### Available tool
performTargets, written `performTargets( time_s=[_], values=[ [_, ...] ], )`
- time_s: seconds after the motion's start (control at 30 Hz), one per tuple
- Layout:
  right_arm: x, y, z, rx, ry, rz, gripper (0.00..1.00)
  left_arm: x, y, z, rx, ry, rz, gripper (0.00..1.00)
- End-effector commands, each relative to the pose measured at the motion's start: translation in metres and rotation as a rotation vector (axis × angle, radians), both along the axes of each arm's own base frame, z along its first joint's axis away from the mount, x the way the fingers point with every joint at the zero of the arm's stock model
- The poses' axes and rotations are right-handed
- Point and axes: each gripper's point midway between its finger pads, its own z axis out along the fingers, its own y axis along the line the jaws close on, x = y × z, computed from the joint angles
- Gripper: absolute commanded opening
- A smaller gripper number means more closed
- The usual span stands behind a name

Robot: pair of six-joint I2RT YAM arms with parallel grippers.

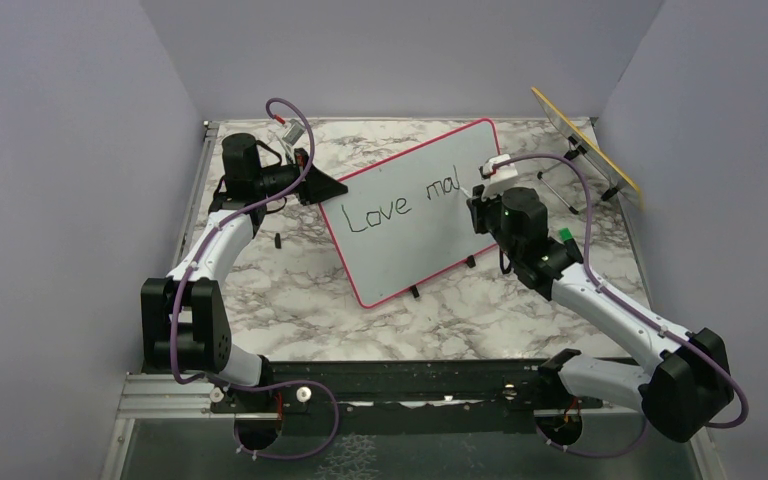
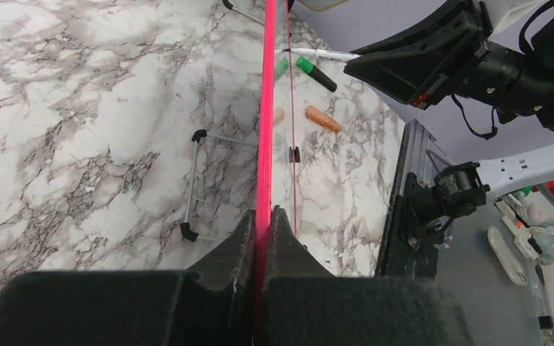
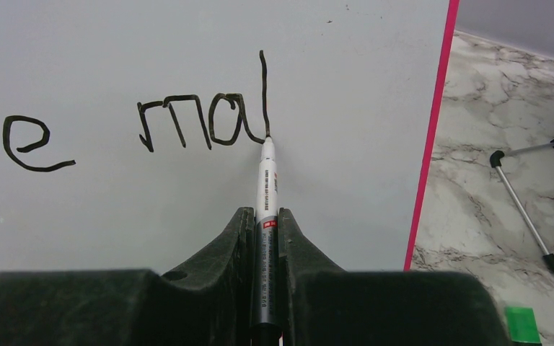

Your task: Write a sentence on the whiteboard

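The whiteboard, white with a pink-red frame, lies tilted in the middle of the marble table. Its black writing reads "Love ma" plus one upright stroke. My left gripper is shut on the board's left frame edge, seen edge-on in the left wrist view. My right gripper is shut on a white and grey marker. The marker tip touches the board at the foot of the upright stroke after "ma".
A yellow-edged panel on a metal wire stand stands at the back right. A green-capped marker and an orange cap lie on the table. A wire leg lies right of the board.
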Motion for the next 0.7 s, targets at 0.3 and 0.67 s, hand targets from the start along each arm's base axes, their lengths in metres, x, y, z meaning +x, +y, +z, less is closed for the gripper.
performTargets(
  time_s=[0.3,0.67],
  values=[
    [-0.001,-0.01,0.015,0.032,-0.048,-0.042,0.01,0.002,0.001,-0.036,0.062,0.062,0.021,0.0],
    [0.014,-0.006,0.036,0.052,-0.123,-0.065,0.01,0.002,0.001,-0.036,0.06,0.061,0.019,0.0]
  ],
)
